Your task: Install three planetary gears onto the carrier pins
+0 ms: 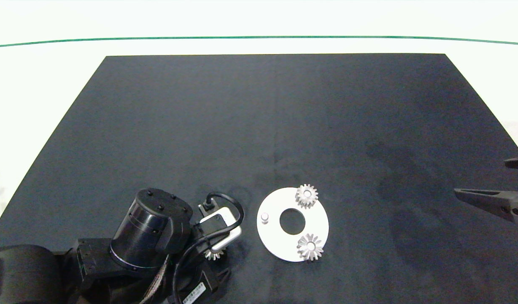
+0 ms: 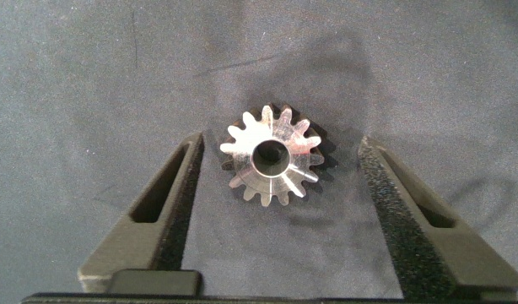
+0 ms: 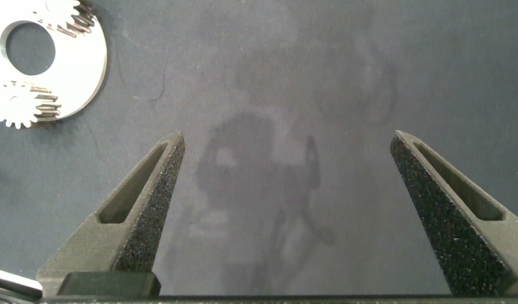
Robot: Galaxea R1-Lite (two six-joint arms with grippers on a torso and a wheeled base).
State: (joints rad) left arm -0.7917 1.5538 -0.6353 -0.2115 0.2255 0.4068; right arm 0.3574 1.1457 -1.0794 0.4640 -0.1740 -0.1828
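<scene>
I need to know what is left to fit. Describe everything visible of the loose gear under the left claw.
The loose gear is small, silver, shiny metal with pointed teeth all round and a round centre hole. It lies flat on the dark mat, off the white disc and to its left, not yet on a pin. The left claw hangs over it, open, its fingers on either side without touching it. Only the mat touches the gear.

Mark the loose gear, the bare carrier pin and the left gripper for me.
loose gear (image 2: 272,156), left wrist view, flat face beside its centre hole.
bare carrier pin (image 1: 264,217), head view, pin's top.
left gripper (image 2: 276,181), left wrist view, midway between its open fingertips.
</scene>
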